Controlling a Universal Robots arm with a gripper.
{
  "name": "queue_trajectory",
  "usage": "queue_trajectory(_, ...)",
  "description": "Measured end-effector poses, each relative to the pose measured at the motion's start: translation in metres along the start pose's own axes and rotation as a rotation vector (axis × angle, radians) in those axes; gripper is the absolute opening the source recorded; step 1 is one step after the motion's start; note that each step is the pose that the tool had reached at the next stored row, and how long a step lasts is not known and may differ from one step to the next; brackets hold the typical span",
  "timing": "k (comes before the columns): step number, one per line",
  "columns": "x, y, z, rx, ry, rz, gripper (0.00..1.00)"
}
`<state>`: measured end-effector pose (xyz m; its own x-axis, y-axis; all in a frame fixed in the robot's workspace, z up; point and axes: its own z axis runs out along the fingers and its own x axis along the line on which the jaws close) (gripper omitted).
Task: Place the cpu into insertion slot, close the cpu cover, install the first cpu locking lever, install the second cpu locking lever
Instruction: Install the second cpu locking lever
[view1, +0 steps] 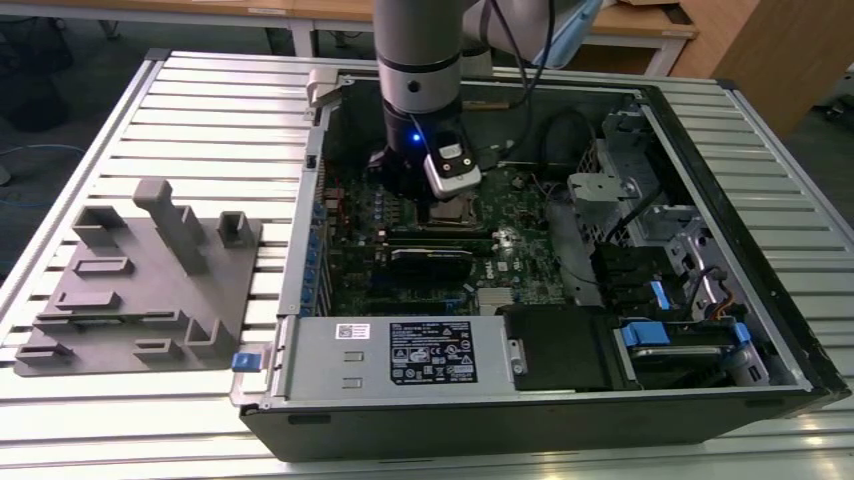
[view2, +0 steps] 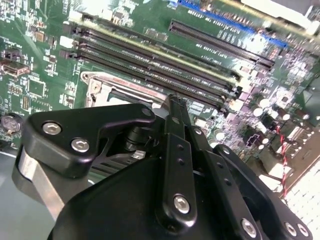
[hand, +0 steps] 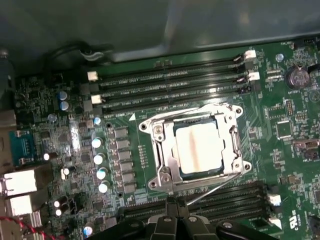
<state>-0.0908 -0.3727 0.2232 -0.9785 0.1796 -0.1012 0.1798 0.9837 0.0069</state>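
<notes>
Silvery metal of the cpu cover lay shut over the cpu in the insertion slot. One thin lever looked unlatched. We saw our tool clenched, holding nothing, right beside the slot.

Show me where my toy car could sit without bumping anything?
The ribbed table is bare behind the grey holder block, beside the computer case. Inside the case is crowded: the gripper hangs over the cpu, with long slots all around.
</notes>
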Motion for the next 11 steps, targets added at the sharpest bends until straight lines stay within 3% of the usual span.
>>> queue_trajectory(6,0.0006,-0.0053,0.0003,-0.0023,0.0002,0.0,0.11)
queue_trajectory(8,0.0014,-0.0063,0.0006,-0.0151,0.0003,0.002,0.11)
queue_trajectory(11,0.0028,-0.0083,0.0013,-0.0417,0.0012,0.004,0.11)
